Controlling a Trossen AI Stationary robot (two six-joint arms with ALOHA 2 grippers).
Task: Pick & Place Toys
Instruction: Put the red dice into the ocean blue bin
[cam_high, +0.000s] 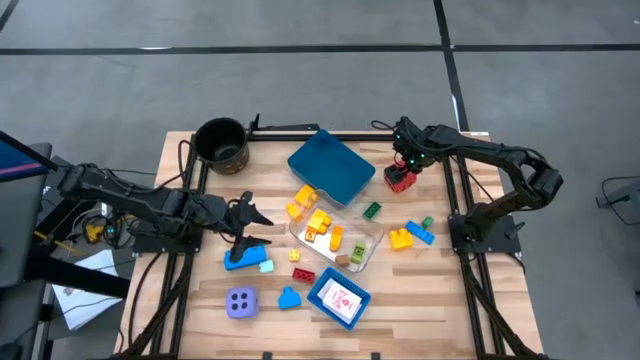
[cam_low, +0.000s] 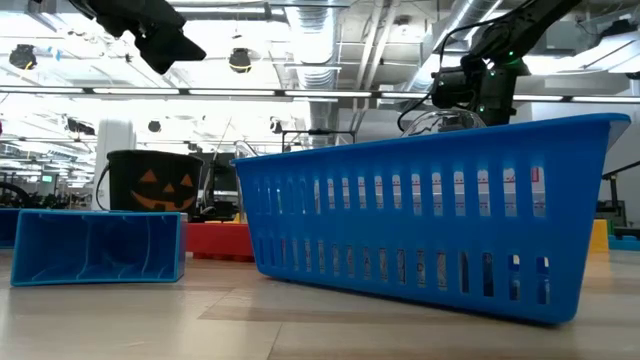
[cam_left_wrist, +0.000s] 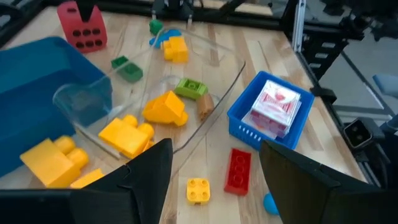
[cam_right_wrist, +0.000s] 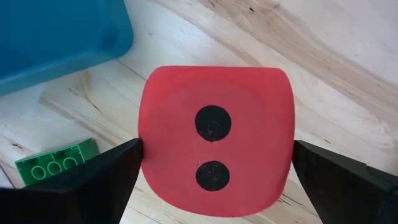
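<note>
right wrist view: red die (cam_right_wrist: 216, 140) between the wide-spread fingers of the right gripper (cam_right_wrist: 214, 180), face with two dark dots up, one finger at or close to each side; not gripped. sits on the wooden table (cam_right_wrist: 336, 74) near the back right, just beside the big blue tray (cam_right_wrist: 56, 31) and a green brick (cam_right_wrist: 53, 163).

handling, as judged: light, probably soft foam, rounded corners, matte skin; little slip, some give under squeeze. best taken on two opposite flat sides, centred, clear of the corners.

high view: left gripper (cam_high: 250, 213) partly open, empty, above the left half of the table over a blue piece (cam_high: 246, 257).

other shapes: yellow bricks (cam_left_wrist: 127, 135) hard, glossy, studded; clear plastic bin (cam_left_wrist: 211, 81) thin-walled and rounded; small blue tray (cam_left_wrist: 270, 111) holding white red-printed cards (cam_left_wrist: 277, 106); red brick (cam_left_wrist: 239, 170) flat on the table.
</note>
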